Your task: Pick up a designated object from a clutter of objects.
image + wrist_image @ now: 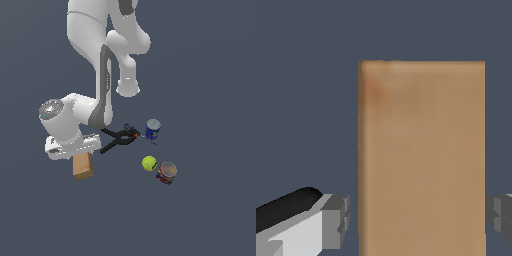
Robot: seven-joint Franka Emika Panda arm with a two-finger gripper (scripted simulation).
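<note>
My hand (75, 150) sits right over the tan box (82, 167), and in the exterior view its white body covers the box's upper part, so only the lower end shows beneath it. My fingers cannot be made out from there. In the wrist view the box (422, 160) fills the middle and runs off the edge of the picture, with one grey finger (336, 222) on one side and the edge of the other (501, 217) on the opposite side. The fingers are spread apart with the box between them; a thin strip of dark ground shows on each side, so I am not clamped on it.

The box lies at the exterior view's left of the clutter. Counting the rest: one black spring clamp (119, 140), partly hidden behind my arm's lower link; one blue can (152, 129) just beside the clamp's tips; one yellow-green tennis ball (149, 163); one red-and-blue can (166, 173) near the ball, tilted, its label too small to read. With the blue-handled tool by the clamp, six items in all.
</note>
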